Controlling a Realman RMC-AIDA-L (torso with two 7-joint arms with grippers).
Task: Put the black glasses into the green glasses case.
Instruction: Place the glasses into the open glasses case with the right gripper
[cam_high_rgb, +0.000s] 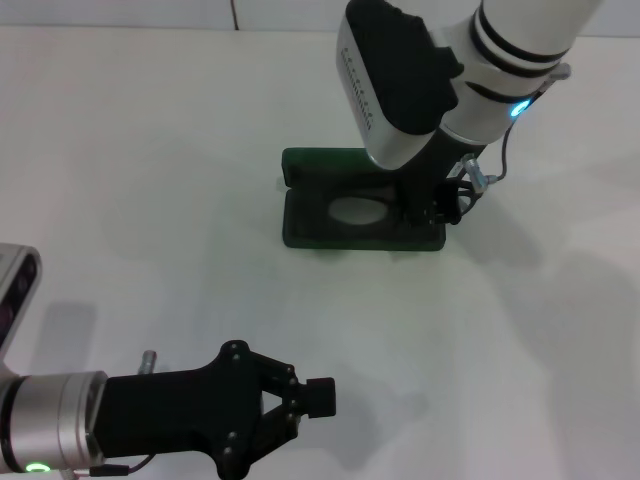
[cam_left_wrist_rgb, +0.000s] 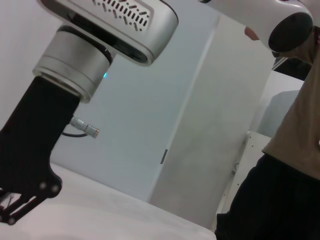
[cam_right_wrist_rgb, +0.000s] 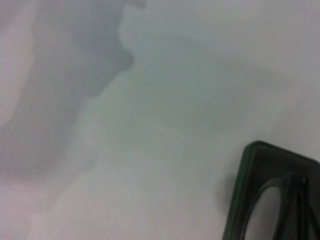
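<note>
White table (cam_high_rgb: 150, 150), black glasses (cam_high_rgb: 357, 211) in open green glasses case (cam_high_rgb: 310, 232), right gripper (cam_high_rgb: 440, 212) jaws unclear, left gripper (cam_high_rgb: 305, 398) shut.

The right arm reaches down from the far side, its white-and-grey wrist bent over the case (cam_high_rgb: 330, 225), which lies open on the table. The right gripper (cam_high_rgb: 432, 212) hangs low at the case's right end, its fingers hidden behind the wrist housing. The left gripper (cam_high_rgb: 312, 398) is well short of the case, on the near side, held level, its black fingers drawn together on nothing.
</note>
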